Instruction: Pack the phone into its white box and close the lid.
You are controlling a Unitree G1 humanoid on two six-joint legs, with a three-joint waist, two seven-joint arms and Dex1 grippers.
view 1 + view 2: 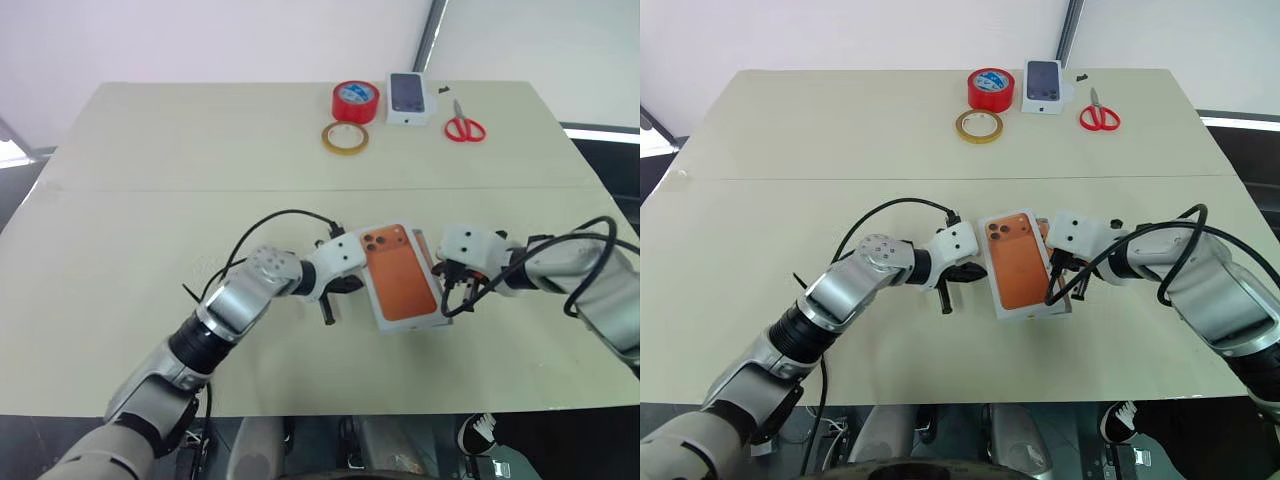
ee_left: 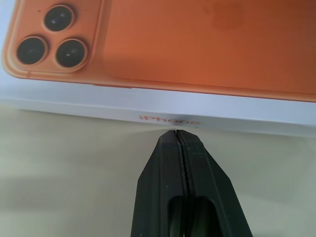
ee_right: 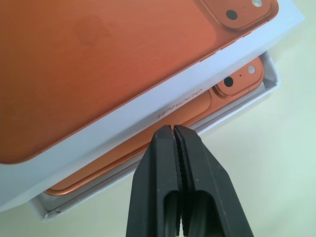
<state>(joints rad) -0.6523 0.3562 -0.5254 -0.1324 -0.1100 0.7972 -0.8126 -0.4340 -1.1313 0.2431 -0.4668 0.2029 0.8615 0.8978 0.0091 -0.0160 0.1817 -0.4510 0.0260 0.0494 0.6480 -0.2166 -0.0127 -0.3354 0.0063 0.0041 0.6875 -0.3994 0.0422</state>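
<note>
Both claws are pinched shut, holding nothing: my left gripper (image 1: 327, 318) and right gripper (image 1: 447, 308) flank the lid (image 1: 401, 283), which sits skewed over the phone (image 3: 197, 106) in the white box (image 3: 247, 106), long axis running away from me.

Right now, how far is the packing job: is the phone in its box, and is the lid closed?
Done: the phone lies in the white box. In hand: the lid, printed with an orange phone, sits askew over the box, one side uncovered; the shut left gripper and shut right gripper point at its side walls. Left: align the lid and press it down.
</note>
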